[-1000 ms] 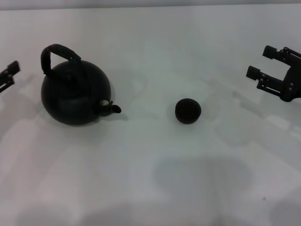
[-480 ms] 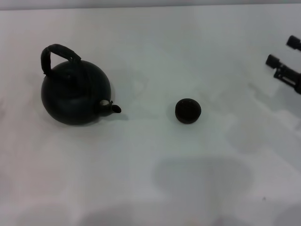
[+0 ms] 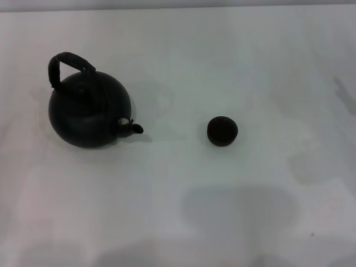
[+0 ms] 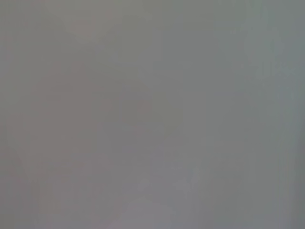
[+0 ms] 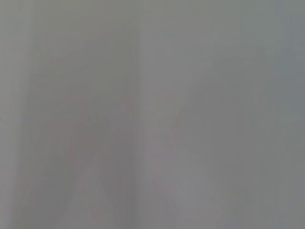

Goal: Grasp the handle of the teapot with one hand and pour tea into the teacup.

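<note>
Currently teapot (image 3: 89, 114) upright on white table (image 3: 222, 55), handle (image 3: 68, 63) arched over top, spout toward teacup (image 3: 222, 130). Teacup well apart from teapot, on spout side. Neither gripper visible; claw state cannot be told.

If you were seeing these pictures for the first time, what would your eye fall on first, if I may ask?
The large round matte black teapot on the robot's left side of the white table stands out first, its thick arched black handle upright and its short spout pointing toward the tiny dark round teacup standing apart near the middle. Neither gripper appears in any view.
</note>
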`<state>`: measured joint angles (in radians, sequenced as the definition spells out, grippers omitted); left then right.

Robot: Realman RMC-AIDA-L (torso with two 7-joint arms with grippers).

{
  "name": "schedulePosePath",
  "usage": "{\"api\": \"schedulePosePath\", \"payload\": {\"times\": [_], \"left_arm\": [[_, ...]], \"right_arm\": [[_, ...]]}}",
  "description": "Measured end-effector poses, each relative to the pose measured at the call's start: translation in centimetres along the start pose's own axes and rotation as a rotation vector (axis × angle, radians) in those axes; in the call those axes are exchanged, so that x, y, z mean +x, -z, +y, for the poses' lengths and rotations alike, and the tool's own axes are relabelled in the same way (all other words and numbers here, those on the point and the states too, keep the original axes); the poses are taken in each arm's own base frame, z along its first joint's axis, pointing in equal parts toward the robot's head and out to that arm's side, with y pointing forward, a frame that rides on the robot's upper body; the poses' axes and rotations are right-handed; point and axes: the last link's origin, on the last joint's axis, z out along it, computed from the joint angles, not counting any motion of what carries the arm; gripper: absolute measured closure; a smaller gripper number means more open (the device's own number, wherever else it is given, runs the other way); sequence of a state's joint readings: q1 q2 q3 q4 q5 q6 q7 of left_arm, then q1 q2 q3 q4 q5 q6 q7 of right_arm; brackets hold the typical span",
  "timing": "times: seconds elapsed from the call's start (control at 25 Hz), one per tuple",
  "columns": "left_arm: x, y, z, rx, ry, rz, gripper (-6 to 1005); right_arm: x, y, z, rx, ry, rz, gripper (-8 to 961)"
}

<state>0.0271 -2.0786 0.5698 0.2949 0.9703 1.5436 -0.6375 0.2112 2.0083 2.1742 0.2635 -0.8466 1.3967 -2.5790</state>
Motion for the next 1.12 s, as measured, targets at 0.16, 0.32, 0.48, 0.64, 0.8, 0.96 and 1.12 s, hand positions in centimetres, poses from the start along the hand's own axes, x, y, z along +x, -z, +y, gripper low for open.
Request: {"api": "schedulePosePath", "payload": {"times": [0.16, 0.32, 0.48, 0.64, 0.8, 0.96, 1.12], "left_arm": [[-0.1, 0.0, 0.0, 0.034, 0.009, 0.015, 312], [0.0, -0.1, -0.1, 0.083, 0.05, 0.06, 312], [0.0, -0.7, 0.0, 0.109, 0.078, 0.093, 312], [0.0, -1.8, 0.3, 0.106, 0.093, 0.107, 312], [-0.2, -2.9, 0.9, 0.107, 0.102, 0.117, 313], [-0.5, -3.8, 1.6, 0.103, 0.073, 0.12, 313], [-0.5, -4.2, 1.9, 0.107, 0.069, 0.13, 313]], "right_arm": [[-0.1, 0.0, -0.4, 0.022, 0.003, -0.004, 188], [-0.2, -0.2, -1.1, 0.065, 0.01, -0.007, 188], [-0.1, -0.1, -1.7, 0.106, 0.006, 0.004, 188], [0.3, -0.2, -2.1, 0.128, 0.009, 0.038, 188], [0.2, -0.5, -2.4, 0.144, 0.017, 0.035, 188], [-0.1, -0.8, -2.6, 0.146, 0.022, 0.022, 188], [-0.3, -0.8, -2.8, 0.156, 0.022, 0.012, 188]]}}
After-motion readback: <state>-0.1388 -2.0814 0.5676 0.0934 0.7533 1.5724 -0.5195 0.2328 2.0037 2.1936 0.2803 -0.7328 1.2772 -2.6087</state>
